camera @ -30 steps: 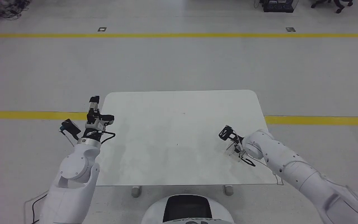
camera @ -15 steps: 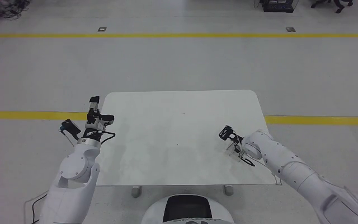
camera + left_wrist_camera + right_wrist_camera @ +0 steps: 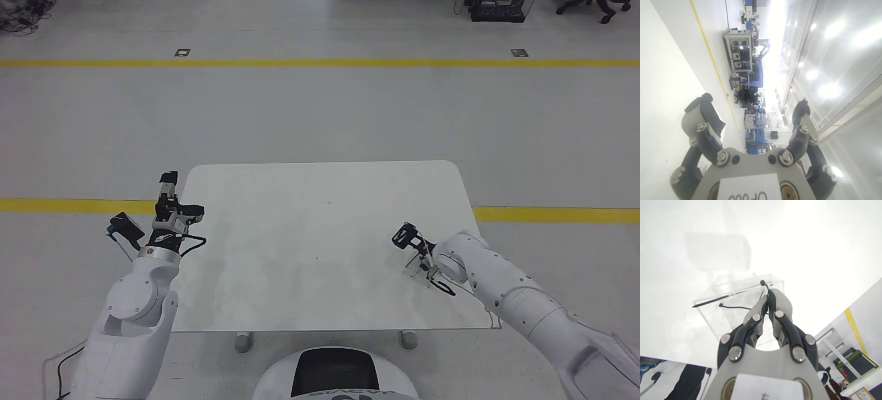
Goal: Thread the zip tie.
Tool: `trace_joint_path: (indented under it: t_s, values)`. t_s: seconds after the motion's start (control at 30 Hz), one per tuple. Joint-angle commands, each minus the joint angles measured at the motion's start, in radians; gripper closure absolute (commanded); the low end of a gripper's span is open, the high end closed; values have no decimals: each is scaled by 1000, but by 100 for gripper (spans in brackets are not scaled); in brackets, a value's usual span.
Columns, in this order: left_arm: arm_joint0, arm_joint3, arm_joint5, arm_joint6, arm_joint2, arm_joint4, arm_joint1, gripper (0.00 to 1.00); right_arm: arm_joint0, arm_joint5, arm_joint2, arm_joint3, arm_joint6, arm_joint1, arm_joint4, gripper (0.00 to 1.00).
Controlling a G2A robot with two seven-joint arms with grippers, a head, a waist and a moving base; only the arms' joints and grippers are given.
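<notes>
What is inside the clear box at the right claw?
One loose black zip tie lies inside the clear box. The right claw, shut on a second zip tie, covers the box's near corner, so anything there is hidden.

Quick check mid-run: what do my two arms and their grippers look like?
The left arm and right arm have smooth white rounded shells, with black cables looping at the wrists. The left gripper and right gripper each have a grey metal plate with silver bolts, black linkages, black-padded fingers and a white label.
</notes>
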Motion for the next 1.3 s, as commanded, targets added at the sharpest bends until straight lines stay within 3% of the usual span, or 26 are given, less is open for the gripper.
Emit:
trace_joint_path:
  t_s: [0.0,0.2,0.37,0.53,0.67,0.9,1.1,1.27]
  values:
    - [0,0,0,0,0,0,0,0,-3,2,7,-15,12,3,-19,100]
    - [0,0,0,0,0,0,0,0,-37,2,68,-111,62,29,-55,100]
    - [0,0,0,0,0,0,0,0,-93,-48,160,-220,76,70,-57,100]
    - [0,0,0,0,0,0,0,0,-182,-140,291,-330,47,122,5,100]
    - [0,0,0,0,0,0,0,0,-244,-140,327,-406,-7,173,106,100]
    - [0,0,0,0,0,0,0,0,-241,-140,243,-467,-136,285,325,100]
    - [0,0,0,0,0,0,0,0,-160,-140,101,-470,-232,367,468,100]
    - [0,0,0,0,0,0,0,0,-81,-140,-9,-451,-266,406,578,100]
